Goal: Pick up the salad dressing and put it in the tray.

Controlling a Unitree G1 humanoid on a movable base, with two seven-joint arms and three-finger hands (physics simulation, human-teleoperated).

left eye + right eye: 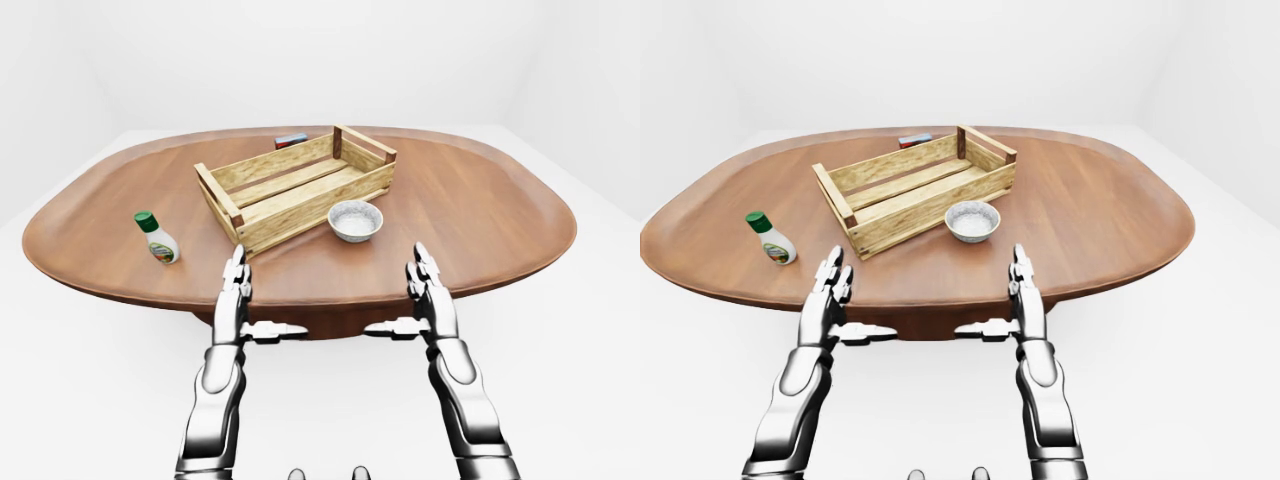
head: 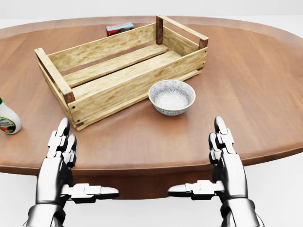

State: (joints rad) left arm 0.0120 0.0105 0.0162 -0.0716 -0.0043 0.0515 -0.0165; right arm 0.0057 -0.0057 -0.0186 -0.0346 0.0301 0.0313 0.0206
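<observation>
Left-eye view gives us both hands raised side by side at the near edge of the oval table (image 1: 480,200), each released, fingers straight, thumbs turned inward toward one another, neither touching anything. Up and to the left of our left hand (image 1: 236,290), well apart from it, the salad dressing (image 1: 157,238) stands upright on the wood with its green cap on. The wooden tray (image 1: 300,190) lies above and between our hands, and a small grey bowl (image 1: 356,220) sits up-left of our right hand (image 1: 428,288), just beside the tray.
</observation>
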